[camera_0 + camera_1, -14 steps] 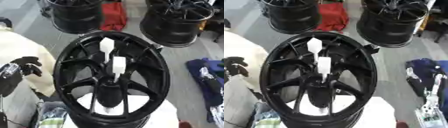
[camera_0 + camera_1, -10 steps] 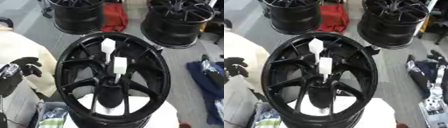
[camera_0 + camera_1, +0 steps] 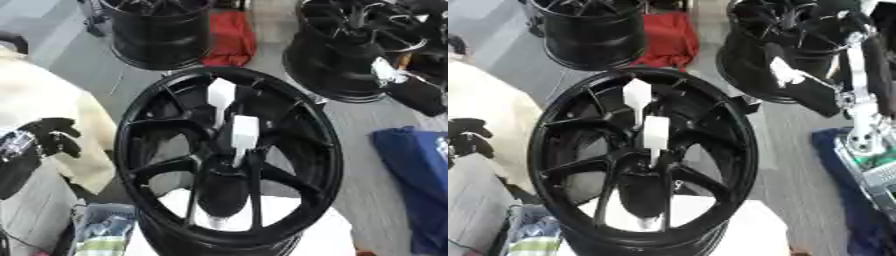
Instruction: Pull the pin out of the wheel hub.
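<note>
A large black wheel hub (image 3: 229, 160) stands tilted on a white surface in the middle. Two white pins stick up inside it: one (image 3: 220, 97) near the far rim, the other (image 3: 243, 135) over the centre bore. My left hand (image 3: 52, 136) rests at the left edge over cream cloth, its fingers loosely bent and holding nothing, well away from the hub. My right arm (image 3: 859, 105) reaches up at the right, and its black hand (image 3: 802, 82), which bears a white patch, hovers over the back right wheel, apart from the pins.
Two more black wheels stand behind, at back left (image 3: 162, 30) and back right (image 3: 359, 55), with a red cloth (image 3: 229, 37) between them. Blue fabric (image 3: 420, 175) lies at the right, cream cloth (image 3: 44, 120) at the left, and a striped item (image 3: 101, 235) at the lower left.
My right arm has risen from the lower right to the upper right, above the back right wheel. The hub, both pins and my left hand are where they were.
</note>
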`<state>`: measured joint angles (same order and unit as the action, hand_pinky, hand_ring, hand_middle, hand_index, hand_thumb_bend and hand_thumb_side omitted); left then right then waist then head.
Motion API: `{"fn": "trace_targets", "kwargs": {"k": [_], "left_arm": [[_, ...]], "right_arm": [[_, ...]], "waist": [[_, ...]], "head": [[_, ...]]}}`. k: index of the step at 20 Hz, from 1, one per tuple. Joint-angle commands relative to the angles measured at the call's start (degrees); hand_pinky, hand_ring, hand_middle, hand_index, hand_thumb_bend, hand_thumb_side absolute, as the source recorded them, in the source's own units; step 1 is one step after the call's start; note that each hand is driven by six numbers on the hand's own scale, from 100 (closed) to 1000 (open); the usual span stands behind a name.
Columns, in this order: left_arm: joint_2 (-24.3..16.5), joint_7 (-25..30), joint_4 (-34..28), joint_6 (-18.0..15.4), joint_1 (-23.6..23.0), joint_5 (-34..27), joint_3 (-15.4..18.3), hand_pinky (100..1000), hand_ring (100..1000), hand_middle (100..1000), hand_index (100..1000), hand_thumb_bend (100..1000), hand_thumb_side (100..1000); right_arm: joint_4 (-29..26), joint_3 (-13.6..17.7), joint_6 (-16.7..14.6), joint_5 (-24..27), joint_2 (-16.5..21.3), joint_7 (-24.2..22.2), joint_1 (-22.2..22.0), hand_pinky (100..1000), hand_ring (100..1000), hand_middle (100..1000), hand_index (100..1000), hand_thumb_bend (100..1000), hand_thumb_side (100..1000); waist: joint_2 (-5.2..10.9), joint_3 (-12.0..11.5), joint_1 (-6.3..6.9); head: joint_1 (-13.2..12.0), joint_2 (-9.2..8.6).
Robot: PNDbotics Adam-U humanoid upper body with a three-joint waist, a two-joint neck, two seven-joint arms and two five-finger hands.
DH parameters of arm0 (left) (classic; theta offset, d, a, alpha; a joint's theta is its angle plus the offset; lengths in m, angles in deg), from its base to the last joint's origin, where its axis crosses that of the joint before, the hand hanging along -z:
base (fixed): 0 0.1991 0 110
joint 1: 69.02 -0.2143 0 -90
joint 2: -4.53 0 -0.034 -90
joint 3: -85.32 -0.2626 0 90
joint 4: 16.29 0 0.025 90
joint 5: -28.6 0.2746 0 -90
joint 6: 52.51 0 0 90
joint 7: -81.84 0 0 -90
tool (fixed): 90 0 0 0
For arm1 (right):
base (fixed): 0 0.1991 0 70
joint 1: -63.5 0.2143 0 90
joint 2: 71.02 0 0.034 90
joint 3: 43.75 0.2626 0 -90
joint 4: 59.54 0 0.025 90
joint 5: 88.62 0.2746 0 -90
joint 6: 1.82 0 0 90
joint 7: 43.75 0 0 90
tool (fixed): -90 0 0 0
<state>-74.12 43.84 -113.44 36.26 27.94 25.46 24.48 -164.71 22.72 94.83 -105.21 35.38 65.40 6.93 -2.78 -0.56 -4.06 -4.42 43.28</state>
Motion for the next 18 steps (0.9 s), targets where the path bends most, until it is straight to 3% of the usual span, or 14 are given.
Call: {"fn": "trace_targets", "kwargs": {"k": [1,4,8,18], "left_arm": [[-1.32,-0.03,-0.98,-0.3,0.29,0.18,-0.31,597,580,629,795,100,798],[-1.48,-0.03,-0.87,-0.4,0.2,0.4,-0.92,597,580,629,795,100,800],[-1.58,-0.03,-0.75,-0.58,0.05,0.7,-1.27,597,580,629,795,100,801],[-1.49,-0.03,-0.42,-1.09,-0.07,1.03,-0.68,597,580,629,795,100,804]], "right_arm": [[-3.64,-3.9,1.32,2.92,4.6,-2.78,4.0,788,748,802,917,429,455],[-5.07,-8.16,3.19,5.54,4.84,-5.4,8.26,804,780,829,930,470,450],[-3.48,-13.37,6.28,8.75,2.35,-8.61,13.47,821,811,858,944,451,458],[9.4,-26.66,14.45,16.92,-10.36,-16.78,26.1,849,860,890,964,482,469]], "waist": [[0.83,0.2,0.2],[1.05,-0.37,-0.21],[1.14,-0.4,-0.44],[0.76,1.07,-0.22]], "head": [[0.29,0.31],[0.96,0.57],[1.06,0.8],[0.3,0.35]]}}
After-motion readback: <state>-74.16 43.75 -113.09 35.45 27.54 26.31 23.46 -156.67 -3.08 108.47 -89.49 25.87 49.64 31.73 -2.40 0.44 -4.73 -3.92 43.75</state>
